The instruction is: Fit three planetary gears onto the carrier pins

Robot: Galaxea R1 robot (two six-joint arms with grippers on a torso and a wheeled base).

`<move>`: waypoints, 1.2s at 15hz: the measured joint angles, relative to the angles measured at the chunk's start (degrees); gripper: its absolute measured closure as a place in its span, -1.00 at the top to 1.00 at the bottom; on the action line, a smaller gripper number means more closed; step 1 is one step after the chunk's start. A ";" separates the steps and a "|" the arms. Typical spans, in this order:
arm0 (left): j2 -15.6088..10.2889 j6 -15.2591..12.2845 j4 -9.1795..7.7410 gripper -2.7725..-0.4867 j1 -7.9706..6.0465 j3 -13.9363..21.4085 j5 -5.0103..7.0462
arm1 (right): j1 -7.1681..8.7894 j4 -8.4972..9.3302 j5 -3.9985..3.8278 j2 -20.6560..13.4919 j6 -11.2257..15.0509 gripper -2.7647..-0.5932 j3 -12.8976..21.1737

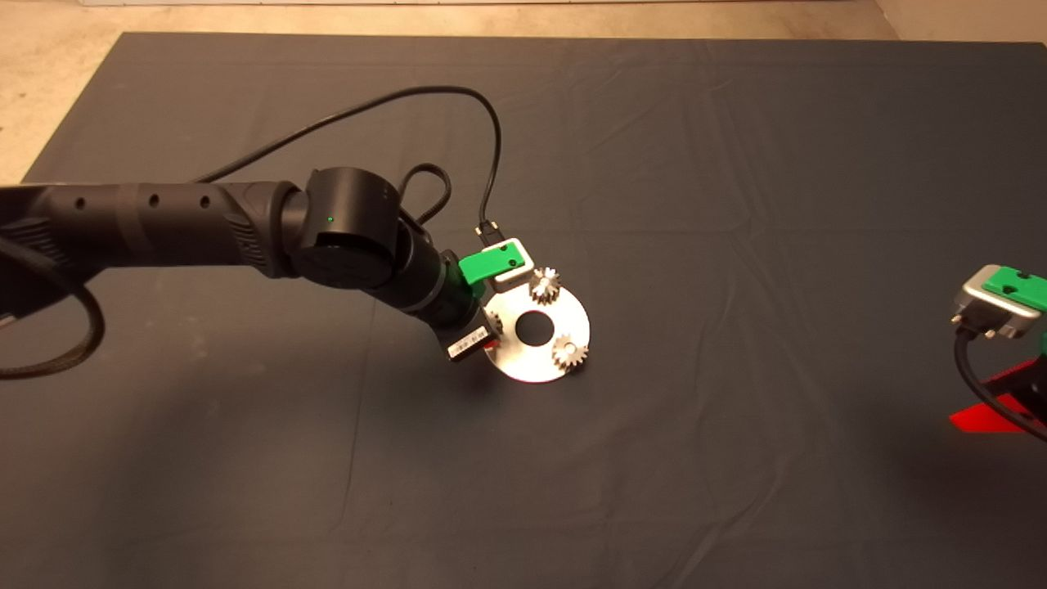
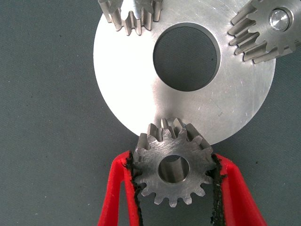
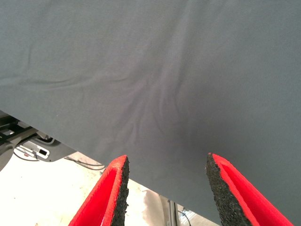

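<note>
- Gears: two planetary gears [image 1: 544, 285] [image 1: 570, 352] already sit on carrier pins on the disc [image 2: 141, 94].
- Left gripper [image 2: 175, 186] clamps the third gear [image 2: 173, 168] at the disc's edge, apparently over the last pin.
- Next move calls for aligning bore with pin, then lowering.
- Right gripper [image 3: 165, 188] waits unclenched, well apart from the disc.

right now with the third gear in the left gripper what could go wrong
The third gear, pinched between the left gripper pads, sits at the disc rim with its bore showing no pin, so it may jam or tilt. Its teeth give little grip and it could slip. The right gripper waits, open, at the mat's edge.
</note>
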 joint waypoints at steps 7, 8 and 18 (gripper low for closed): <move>0.62 0.00 0.22 -0.95 0.05 0.01 0.55 | 0.00 0.02 0.03 -0.02 -0.01 -0.46 0.00; 0.96 -0.01 0.24 -0.95 0.02 0.01 0.77 | 0.00 0.02 0.01 -0.02 0.00 -0.45 0.00; 2.78 -0.61 1.10 -0.95 0.63 0.01 0.85 | 0.00 0.02 0.11 0.00 -0.01 -0.46 -0.02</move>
